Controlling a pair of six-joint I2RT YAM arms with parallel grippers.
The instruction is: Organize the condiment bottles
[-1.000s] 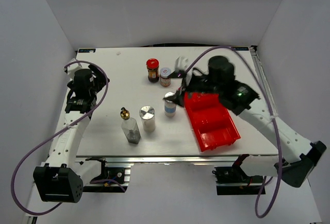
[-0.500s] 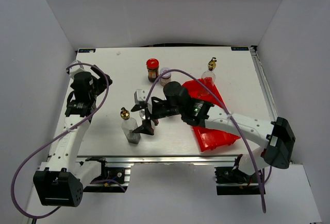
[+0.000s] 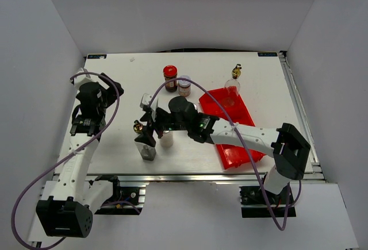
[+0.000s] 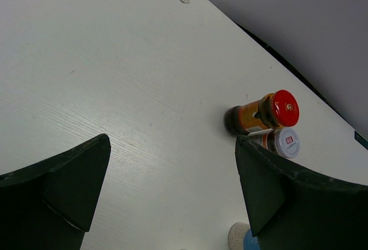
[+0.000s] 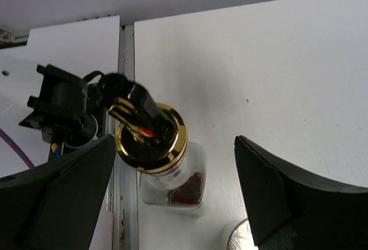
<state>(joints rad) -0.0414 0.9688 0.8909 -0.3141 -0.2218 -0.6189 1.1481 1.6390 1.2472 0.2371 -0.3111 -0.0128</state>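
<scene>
At the near left, the right gripper, jaws wide, should centre over the glass bottle and close below its gold stopper.

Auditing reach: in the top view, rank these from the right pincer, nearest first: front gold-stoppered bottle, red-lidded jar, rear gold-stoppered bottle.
1. Front gold-stoppered bottle: front left, at the right pincer.
2. Red-lidded jar: back centre.
3. Rear gold-stoppered bottle: back right.
</scene>
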